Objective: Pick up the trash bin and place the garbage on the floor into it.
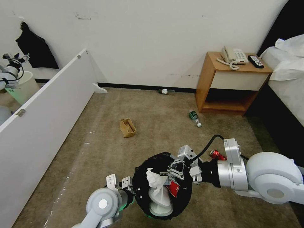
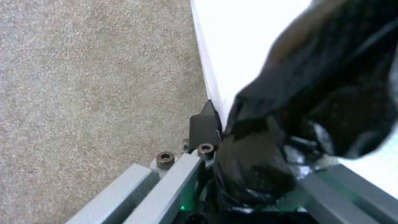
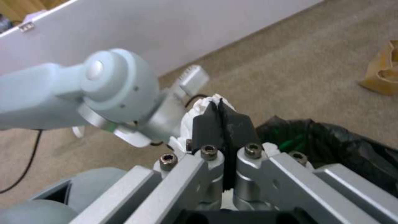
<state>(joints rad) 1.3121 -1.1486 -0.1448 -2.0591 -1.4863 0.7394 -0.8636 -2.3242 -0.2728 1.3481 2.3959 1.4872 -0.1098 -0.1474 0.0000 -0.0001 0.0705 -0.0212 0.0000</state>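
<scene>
The trash bin (image 1: 185,198), white with a black bag over its rim, hangs just above the floor (image 1: 95,164). My left gripper (image 1: 128,186) is shut on its near rim; in the left wrist view the left gripper (image 2: 224,130) pinches black bag (image 2: 311,93) and the bin's white rim (image 2: 240,46). My right gripper (image 1: 169,173) is over the bin's mouth, shut on a white tissue (image 1: 153,179); the tissue (image 3: 199,109) bulges around its shut pads (image 3: 207,124). White slippers (image 1: 160,201) and a red packet (image 1: 173,188) lie inside. A red can (image 1: 218,154), two bottles (image 1: 194,117) (image 1: 166,91) and a brown paper bag (image 1: 127,127) lie on the carpet.
A long white panel (image 1: 47,120) slants along the left, with a cream bucket (image 1: 23,85) behind it. A wooden nightstand (image 1: 231,82) with a phone stands at the back right beside a bed (image 1: 285,79). Open carpet lies between the bin and the wall.
</scene>
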